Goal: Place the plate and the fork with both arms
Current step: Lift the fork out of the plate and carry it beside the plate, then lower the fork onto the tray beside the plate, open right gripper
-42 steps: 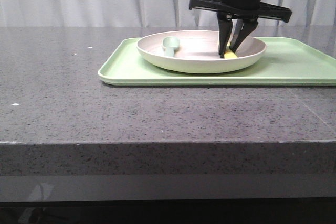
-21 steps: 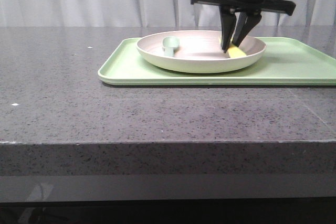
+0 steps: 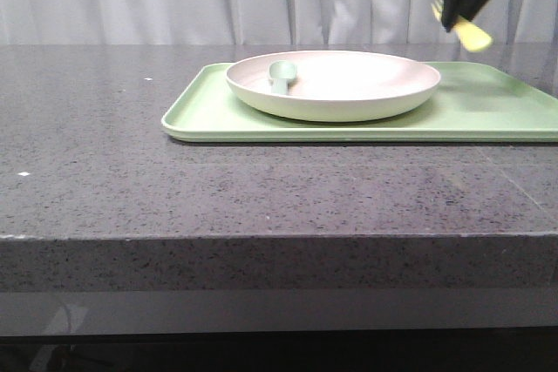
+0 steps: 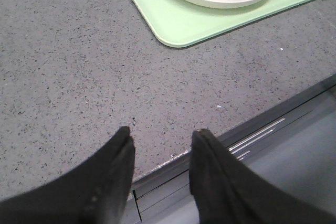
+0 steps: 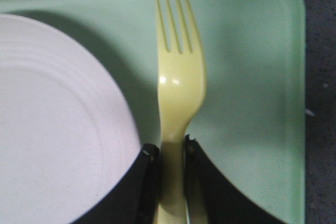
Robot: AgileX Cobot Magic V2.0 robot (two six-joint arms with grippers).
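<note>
Fork (image 5: 178,82) glossy yellow plastic; plate (image 3: 333,84) matte, smooth. Tray (image 3: 488,106) smooth pale green; table (image 3: 261,189) speckled stone-look, slight sheen.

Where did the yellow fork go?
The fork is up in the air, pinched by its handle in the right gripper. In the front view it hangs at the top right, above the green tray just right of the plate.
</note>
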